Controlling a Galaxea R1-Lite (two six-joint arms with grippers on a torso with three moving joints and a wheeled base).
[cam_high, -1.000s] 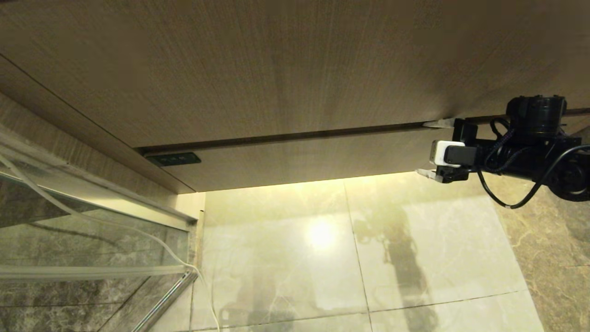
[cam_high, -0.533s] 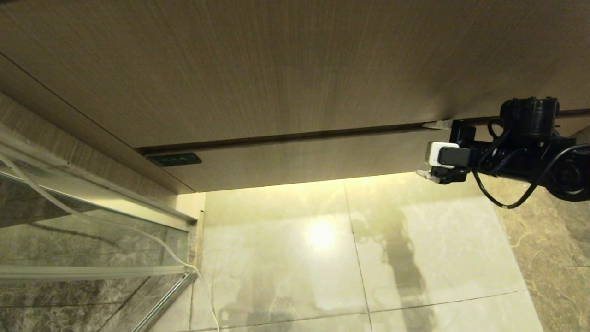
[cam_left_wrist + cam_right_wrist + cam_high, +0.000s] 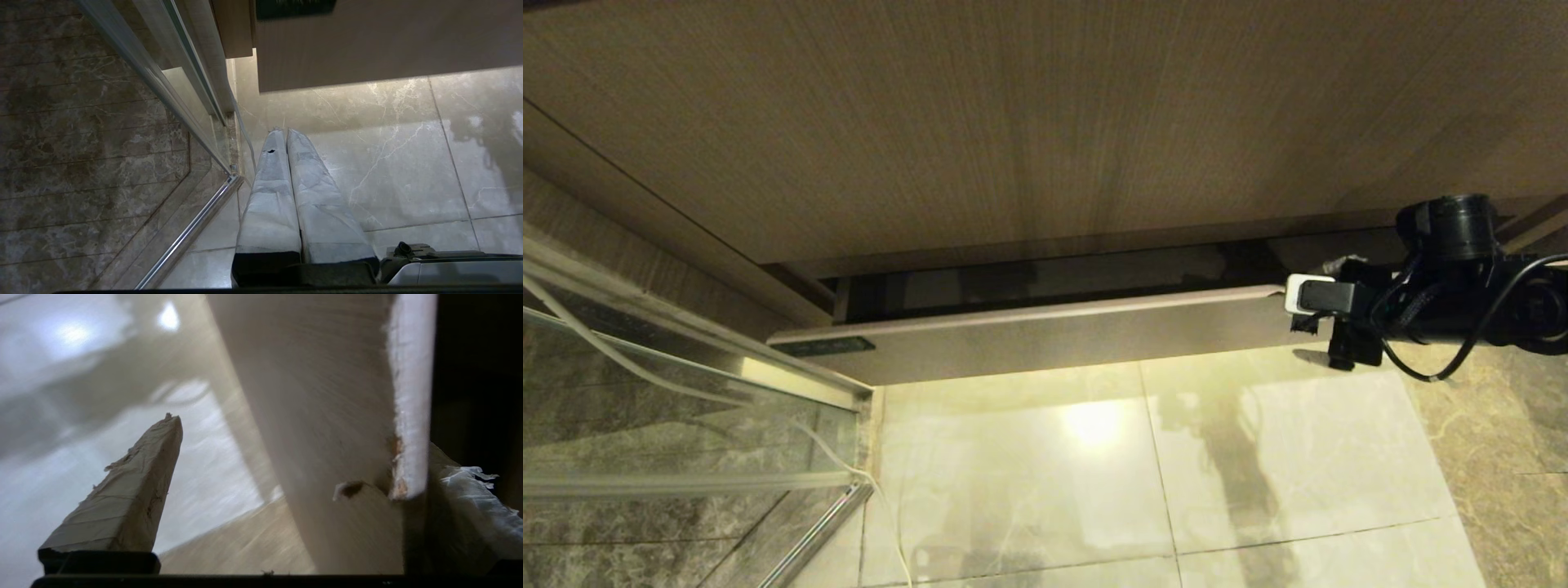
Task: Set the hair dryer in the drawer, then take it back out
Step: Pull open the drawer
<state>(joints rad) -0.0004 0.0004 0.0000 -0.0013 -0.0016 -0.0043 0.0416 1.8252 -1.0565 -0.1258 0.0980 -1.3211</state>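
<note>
Light-wood grain covers nearly everything ahead: the wide, shallow light-wood vanity drawer (image 3: 1045,335) stands partly pulled out, a dark gap showing between its narrow flat front and the taller plain wood panel (image 3: 980,122) above it. At the drawer's right end sits the right pincer (image 3: 1311,314), black with a small white block on its wrist. It is released, its jaws spread wide and straddling the drawer front. In the right wrist view 1 tape-wrapped finger (image 3: 122,498) stands free on the outer side of the front, apart from the wood, while the other finger (image 3: 461,498) reaches behind the chipped pale top edge of the front (image 3: 410,396) into the dark interior. Whether that inner finger presses the wood cannot be told. Nothing is held between the jaws.

Away from this pincer, toward the drawer's far left end, a small dark rectangular label (image 3: 823,346) is set in the front. Below the pincer lies the glossy pale marble tile floor (image 3: 1160,457), bright with a reflected lamp. Beyond the drawer's left end a glass shower panel with a chrome rail (image 3: 686,457) meets the floor.

The left pincer (image 3: 282,134) hangs over the floor near that rail, clenched, its 2 wrapped fingers pressed together and empty.

The hair dryer shows in no view.
</note>
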